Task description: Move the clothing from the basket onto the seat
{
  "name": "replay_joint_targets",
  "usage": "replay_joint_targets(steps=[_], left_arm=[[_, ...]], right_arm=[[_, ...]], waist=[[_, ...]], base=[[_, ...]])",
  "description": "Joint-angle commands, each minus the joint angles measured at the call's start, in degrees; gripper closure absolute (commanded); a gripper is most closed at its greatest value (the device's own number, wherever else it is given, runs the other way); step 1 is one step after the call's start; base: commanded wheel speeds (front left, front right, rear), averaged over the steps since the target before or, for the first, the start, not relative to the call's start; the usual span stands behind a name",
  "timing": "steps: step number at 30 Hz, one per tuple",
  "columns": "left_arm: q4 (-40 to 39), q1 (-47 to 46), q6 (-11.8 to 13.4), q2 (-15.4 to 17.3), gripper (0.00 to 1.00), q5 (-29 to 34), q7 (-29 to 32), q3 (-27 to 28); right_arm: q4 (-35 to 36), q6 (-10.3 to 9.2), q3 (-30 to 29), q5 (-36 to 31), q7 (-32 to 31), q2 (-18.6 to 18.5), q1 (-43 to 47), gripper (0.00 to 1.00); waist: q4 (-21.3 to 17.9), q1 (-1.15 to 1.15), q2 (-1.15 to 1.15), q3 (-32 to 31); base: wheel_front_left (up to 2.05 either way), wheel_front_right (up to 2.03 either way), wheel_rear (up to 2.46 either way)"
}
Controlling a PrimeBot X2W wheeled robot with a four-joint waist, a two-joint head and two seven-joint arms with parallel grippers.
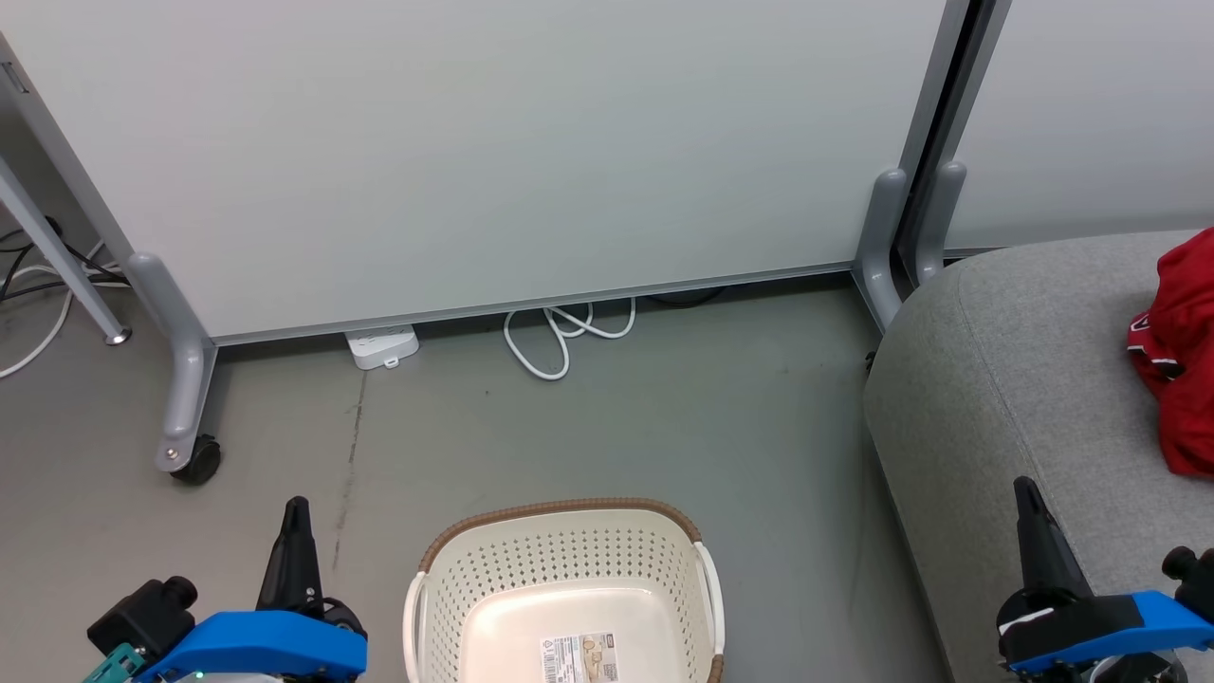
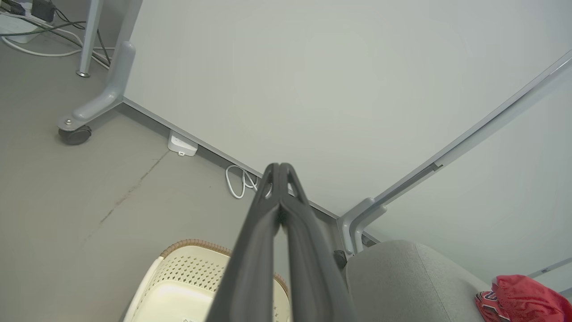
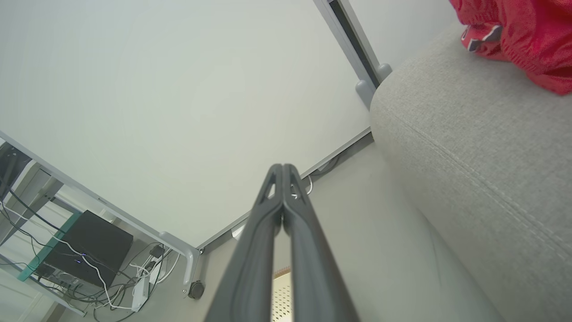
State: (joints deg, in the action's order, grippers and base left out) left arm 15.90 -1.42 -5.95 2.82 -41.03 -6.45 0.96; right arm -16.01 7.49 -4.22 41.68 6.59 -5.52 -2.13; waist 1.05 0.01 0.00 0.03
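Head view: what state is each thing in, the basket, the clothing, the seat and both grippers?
basket: upright on the floor, no clothing in the part shown.
clothing: bunched in a heap on the seat.
seat: bears the clothing.
left gripper: shut, holding nothing.
right gripper: shut, holding nothing.

Head camera looks steeply down at the floor [image 1: 664, 427], basket [image 1: 569, 552] at its bottom edge; both wrist cameras, lower, face the white partition [image 2: 313, 89]; all three catch the seat's [image 1: 996, 360] corner.
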Motion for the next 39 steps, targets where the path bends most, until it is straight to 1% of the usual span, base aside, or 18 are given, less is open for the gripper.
replay_joint_targets(steps=[1, 21, 39], left_arm=[[-1.0, -1.9, -0.3, 0.1, 1.00, -1.8, 0.5, 0.4], [-1.3, -2.9, -0.7, 0.1, 1.00, -16.5, 4.2, 1.9], [-1.5, -3.7, -1.0, 0.1, 1.00, -27.5, 7.0, 3.2]], right_arm=[[0.9, 0.00, -0.3, 1.8, -0.5, 0.0, -1.6, 1.00], [1.3, 0.00, -0.9, 16.4, -4.3, 0.8, -2.5, 1.00], [1.6, 0.01, -1.4, 27.2, -7.1, 1.4, -3.1, 1.00]], waist=[[0.0, 0.00, 0.00, 0.0], [-0.2, 0.00, 0.00, 0.0], [-0.4, 0.00, 0.00, 0.0]], base=[[0.00, 0.00, 0.00], [0.00, 0.00, 0.00], [0.00, 0.00, 0.00]])
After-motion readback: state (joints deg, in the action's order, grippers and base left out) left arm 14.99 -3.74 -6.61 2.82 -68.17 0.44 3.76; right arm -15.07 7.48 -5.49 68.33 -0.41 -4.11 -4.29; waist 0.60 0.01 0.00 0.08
